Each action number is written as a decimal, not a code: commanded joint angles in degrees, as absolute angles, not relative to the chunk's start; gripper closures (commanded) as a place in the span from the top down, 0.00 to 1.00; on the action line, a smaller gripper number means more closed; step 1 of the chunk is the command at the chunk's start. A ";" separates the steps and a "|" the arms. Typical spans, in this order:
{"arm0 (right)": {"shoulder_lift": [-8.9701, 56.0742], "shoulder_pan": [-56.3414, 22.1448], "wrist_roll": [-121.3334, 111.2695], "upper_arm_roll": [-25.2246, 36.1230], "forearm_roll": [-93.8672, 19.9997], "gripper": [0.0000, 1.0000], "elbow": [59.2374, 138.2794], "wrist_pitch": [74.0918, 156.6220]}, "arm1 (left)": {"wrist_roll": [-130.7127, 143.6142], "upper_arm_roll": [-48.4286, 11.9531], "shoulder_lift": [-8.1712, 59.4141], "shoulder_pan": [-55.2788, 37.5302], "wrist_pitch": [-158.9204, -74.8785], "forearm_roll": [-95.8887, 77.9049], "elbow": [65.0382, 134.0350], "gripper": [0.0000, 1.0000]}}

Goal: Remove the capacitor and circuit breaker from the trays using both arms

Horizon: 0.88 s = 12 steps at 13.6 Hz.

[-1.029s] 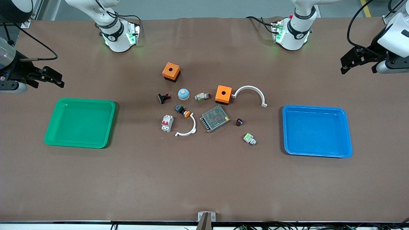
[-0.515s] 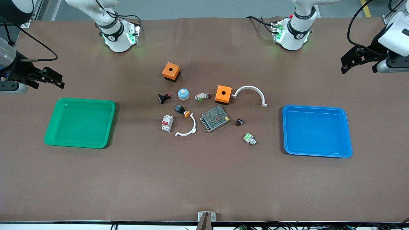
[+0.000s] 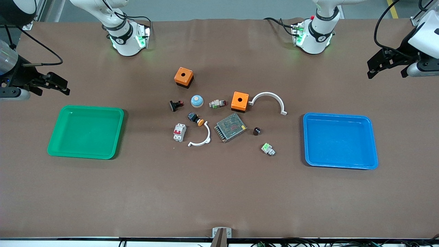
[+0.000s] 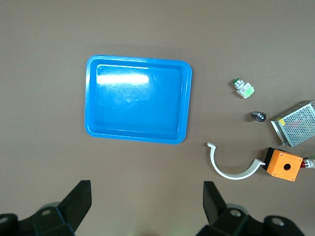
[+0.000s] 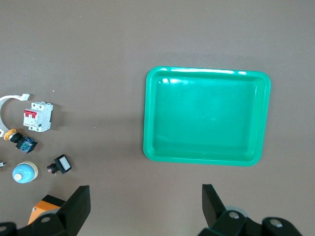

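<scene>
The capacitor, a tiny black cylinder, stands on the table between the metal mesh box and the blue tray. It also shows in the left wrist view. The breaker, a light-grey block with red levers, lies beside a white half ring. It also shows in the right wrist view. My left gripper is open and empty, up over bare table at the left arm's end. My right gripper is open and empty, up over bare table at the right arm's end, by the green tray.
The middle cluster holds two orange boxes, a metal mesh box, two white half rings, a blue dome button, a black button with orange cap, a black-and-red part and white-and-green connectors.
My left gripper has not moved. The right gripper and the objects have not moved.
</scene>
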State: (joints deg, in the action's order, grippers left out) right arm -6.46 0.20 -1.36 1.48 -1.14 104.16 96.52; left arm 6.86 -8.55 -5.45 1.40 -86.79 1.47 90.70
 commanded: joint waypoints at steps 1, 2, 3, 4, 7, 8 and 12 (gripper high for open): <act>-8.09 0.26 -1.32 1.41 -1.93 1.00 105.91 97.29 | 5.71 -8.09 -5.89 1.32 -86.05 0.44 90.26 1.00; -8.09 0.26 -1.32 1.41 -1.93 1.00 105.91 97.29 | 5.71 -8.09 -5.89 1.32 -85.78 0.44 90.26 1.00; -8.09 0.26 -1.32 1.41 -1.93 1.00 105.91 97.29 | 5.71 -8.00 -5.89 1.32 -85.52 0.44 90.26 1.00; -8.09 0.26 -1.32 1.41 -1.93 1.00 105.91 97.29 | 5.71 -8.00 -5.89 1.32 -85.52 0.44 90.26 1.00; -8.09 0.18 -1.32 1.41 -1.93 1.00 105.91 97.29 | 5.63 -7.91 -5.80 1.41 -85.52 0.44 90.26 1.00; -8.09 0.18 -1.32 1.41 -1.93 1.00 105.91 97.29 | 5.63 -7.91 -5.71 1.41 -85.52 0.53 90.26 1.00; -8.09 0.18 -1.32 1.41 -1.93 1.00 105.91 97.29 | 5.63 -7.82 -5.54 1.32 -85.52 0.53 90.26 1.00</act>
